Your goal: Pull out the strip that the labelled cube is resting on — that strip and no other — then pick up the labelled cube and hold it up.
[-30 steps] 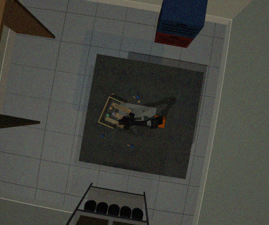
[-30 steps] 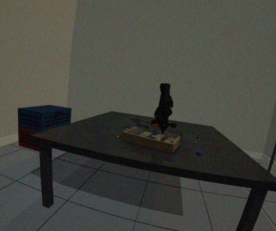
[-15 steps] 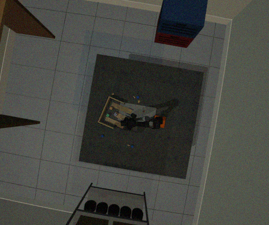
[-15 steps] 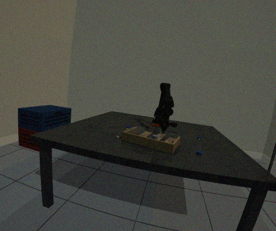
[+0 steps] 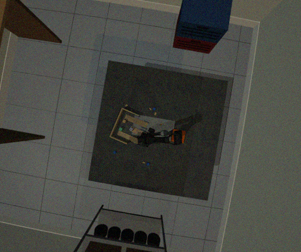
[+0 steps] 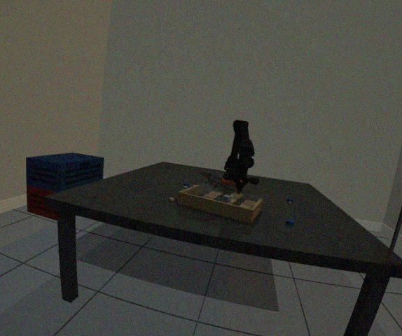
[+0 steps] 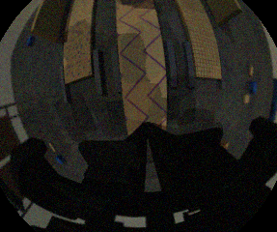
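Note:
The labelled cube (image 5: 130,128) (image 6: 227,197) is whitish and sits inside the wooden tray (image 5: 116,122) (image 6: 212,208), by the far end of the middle strip (image 5: 136,131) (image 7: 145,63). That strip has purple zigzags. The cube is outside the wrist view, and its contact with the strip is too small to tell. A speckled strip (image 5: 127,137) (image 7: 77,53) lies on one side and a grid-patterned strip (image 5: 138,122) (image 7: 201,43) on the other. My gripper (image 6: 239,191) (image 7: 146,125) is shut and empty, its fingertips over the near part of the zigzag strip.
A green cube (image 5: 120,129) and a tan cube (image 5: 124,121) are also in the tray. Dark rails (image 7: 172,63) stand between the strips. Blue blocks (image 5: 114,152) (image 6: 290,222) (image 7: 253,87) and small tan pieces lie outside on the dark table (image 5: 172,176) (image 6: 129,206).

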Tool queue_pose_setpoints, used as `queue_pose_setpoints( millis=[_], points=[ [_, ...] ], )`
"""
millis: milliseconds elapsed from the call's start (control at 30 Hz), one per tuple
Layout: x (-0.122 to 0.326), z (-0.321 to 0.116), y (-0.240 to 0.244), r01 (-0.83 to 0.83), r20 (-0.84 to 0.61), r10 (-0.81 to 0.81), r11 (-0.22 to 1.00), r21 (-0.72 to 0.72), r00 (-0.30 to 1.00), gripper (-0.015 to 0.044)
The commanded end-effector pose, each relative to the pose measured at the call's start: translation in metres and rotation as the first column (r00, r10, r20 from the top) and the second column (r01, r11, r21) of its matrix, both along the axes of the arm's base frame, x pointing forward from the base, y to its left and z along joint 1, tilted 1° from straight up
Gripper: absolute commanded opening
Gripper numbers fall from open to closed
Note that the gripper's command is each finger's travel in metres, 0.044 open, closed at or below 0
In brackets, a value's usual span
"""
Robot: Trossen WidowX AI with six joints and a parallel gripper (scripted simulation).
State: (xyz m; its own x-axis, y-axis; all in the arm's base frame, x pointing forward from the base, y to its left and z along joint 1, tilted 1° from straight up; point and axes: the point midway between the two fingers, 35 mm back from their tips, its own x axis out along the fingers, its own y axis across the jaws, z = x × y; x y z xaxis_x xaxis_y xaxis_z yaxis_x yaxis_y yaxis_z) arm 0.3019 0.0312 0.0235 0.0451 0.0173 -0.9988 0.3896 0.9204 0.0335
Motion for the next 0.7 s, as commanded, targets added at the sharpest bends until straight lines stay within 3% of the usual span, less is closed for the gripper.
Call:
queue_pose_setpoints(
  millis=[0, 667],
  points=[
    [-0.012, -0.005, 0.004, -0.003, -0.023, 0.003, 1.0, 0.003, 1.0, 0.0],
    [-0.039, -0.006, 0.016, -0.003, -0.025, 0.003, 1.0, 0.004, 1.0, 0.0]
  ],
)
